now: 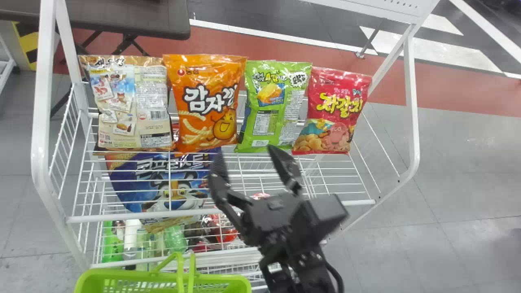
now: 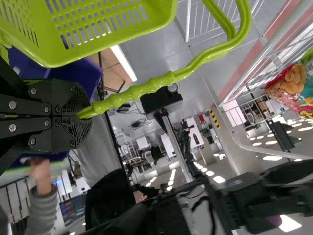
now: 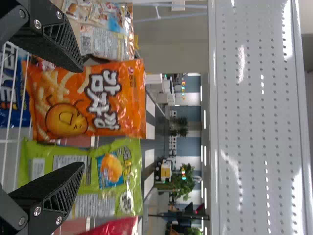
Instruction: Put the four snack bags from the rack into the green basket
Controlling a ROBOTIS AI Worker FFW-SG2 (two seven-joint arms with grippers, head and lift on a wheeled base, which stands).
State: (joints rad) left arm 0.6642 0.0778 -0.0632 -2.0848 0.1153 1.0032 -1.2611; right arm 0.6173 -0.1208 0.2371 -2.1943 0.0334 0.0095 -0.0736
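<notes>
**Four bags in a row on the rack, my right hand released in front**

I have the right gripper (image 1: 246, 151) at the front of the rack (image 1: 41, 134), its fingers spread and holding nothing, aimed toward the orange and green bags. The rack's front rail (image 1: 122, 216) runs beneath that arm. Between the rail and the bags I see a strip of open wire shelf, and more room between the red bag and the rack's right post (image 1: 413, 101). The left post stands near the beige bag, so that side is tighter.

All four snack bags sit upright on the rack's top shelf, toward its back: from left to right, the beige bag (image 1: 150, 101), orange bag (image 1: 203, 103), green bag (image 1: 272, 106) and red bag (image 1: 333, 110).

The green basket (image 1: 228, 278) is low at the rack's front left. My left gripper (image 2: 87, 114) is clenched on its handles (image 2: 161, 82), which are raised. I can't tell what lies at its bottom. Lower in the rack are a blue bag (image 1: 179, 183) and a green bottle (image 1: 110, 246).
</notes>
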